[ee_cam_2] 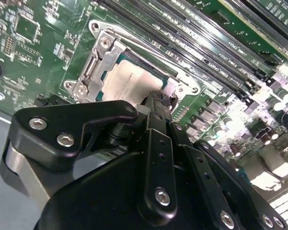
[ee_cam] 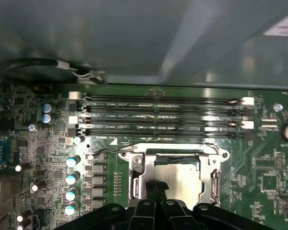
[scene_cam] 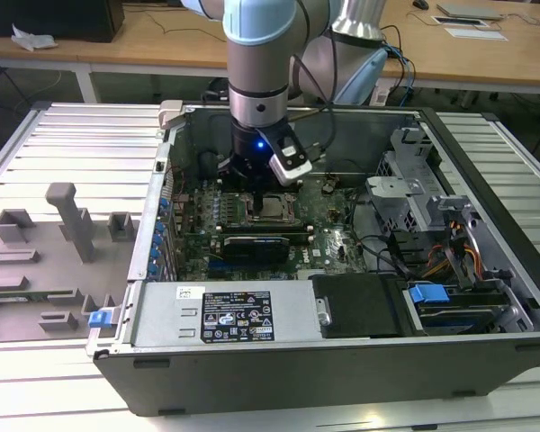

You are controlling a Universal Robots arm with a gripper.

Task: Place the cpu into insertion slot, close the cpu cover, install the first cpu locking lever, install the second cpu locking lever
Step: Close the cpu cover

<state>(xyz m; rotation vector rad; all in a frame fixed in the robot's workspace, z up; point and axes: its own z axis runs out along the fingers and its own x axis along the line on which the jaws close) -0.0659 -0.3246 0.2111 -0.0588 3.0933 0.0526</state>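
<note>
1. Your tool hangs low over the socket. Its fingers are pulled together, with nothing between them as far as I can see. The tips sit right at the edge of the cpu, but I can't tell whether they're touching it or just above.
2. The cpu lies flat in the insertion slot. Its pale top shows through the window of the cpu cover, and the cover looks folded down around it.
3. So my read is that seating and covering are done and you're at the lever stage. In the first wrist view, a thin wire locking lever runs along the socket side nearest the memory slots. Its end pokes out past the corner. I can't tell whether it's hooked under its catch.
4. Lever work calls for a small, precise contact on that skinny wire: push down, then sideways. Slip and you'd scrape the cpu top or hit the memory slots just beside it, so keep it slow.
</note>
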